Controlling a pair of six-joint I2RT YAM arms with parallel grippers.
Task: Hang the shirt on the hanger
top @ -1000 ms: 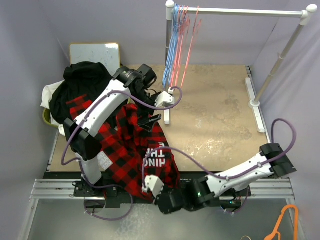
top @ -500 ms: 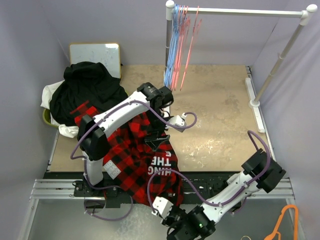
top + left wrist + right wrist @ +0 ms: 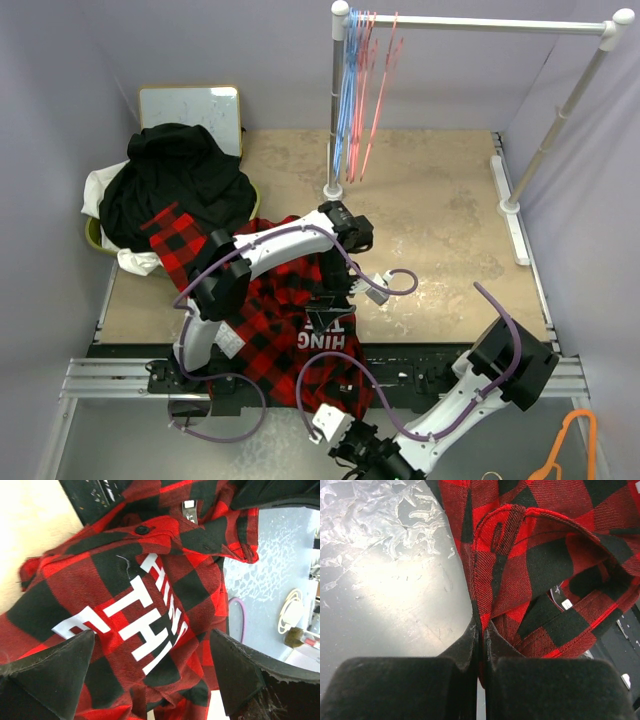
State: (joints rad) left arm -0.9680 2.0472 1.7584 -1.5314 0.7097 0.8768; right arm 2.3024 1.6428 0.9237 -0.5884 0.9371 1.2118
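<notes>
The red-and-black check shirt (image 3: 270, 320) lies crumpled at the table's near left, its lower part hanging over the front edge. My left gripper (image 3: 328, 312) hovers open just above its white lettering (image 3: 145, 625), with fingers (image 3: 50, 672) either side of the fabric and not touching it. My right gripper (image 3: 355, 440) is low, in front of the table, shut on a folded edge of the shirt (image 3: 540, 555); the cloth is pinched between the fingertips (image 3: 482, 630). The pale-pink hanger (image 3: 380, 85) hangs on the rail at the back, among others.
Light-blue hangers (image 3: 345, 90) hang beside the pink ones on a white rack (image 3: 470, 22), whose feet (image 3: 515, 205) rest on the table. A black garment (image 3: 180, 180) is heaped at the back left, by a white board (image 3: 190, 105). An orange hanger (image 3: 570, 445) lies off the table, bottom right.
My left arm has swung right and nearer, from the rack foot to above the lettering. My right arm has drawn back below the table's front edge, pulling the shirt's edge with it.
</notes>
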